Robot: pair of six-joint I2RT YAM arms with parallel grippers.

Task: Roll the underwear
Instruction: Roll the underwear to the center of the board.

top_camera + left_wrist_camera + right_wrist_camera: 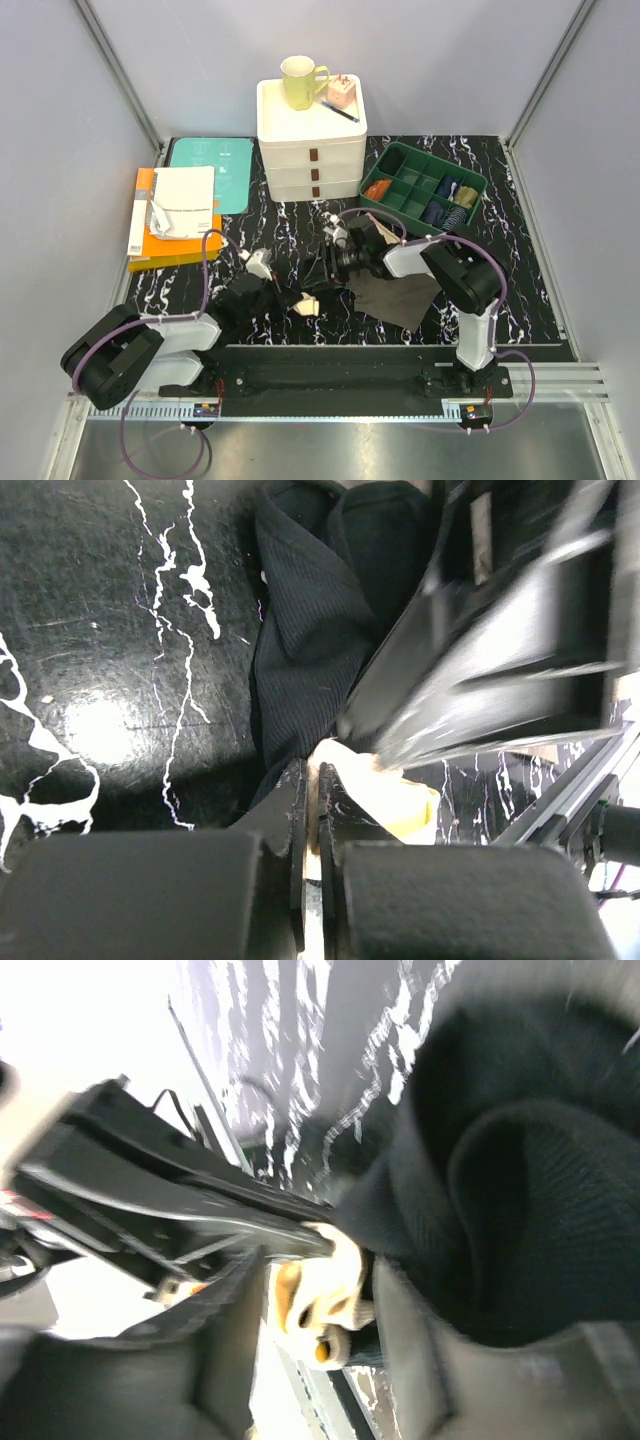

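Note:
The black underwear lies bunched at mid-table between both grippers, its beige waistband at the near side. My left gripper is shut on that waistband; the ribbed black cloth stretches away beyond it. My right gripper reaches in from the right. In the blurred right wrist view its jaws stand apart on either side of the folded waistband, with black cloth draped over the outside of one finger. The olive-brown underwear lies flat under the right arm.
A white drawer unit with a mug on top stands at the back. A green divided tray of sock bundles is at the back right. Books and a teal pad lie at the left.

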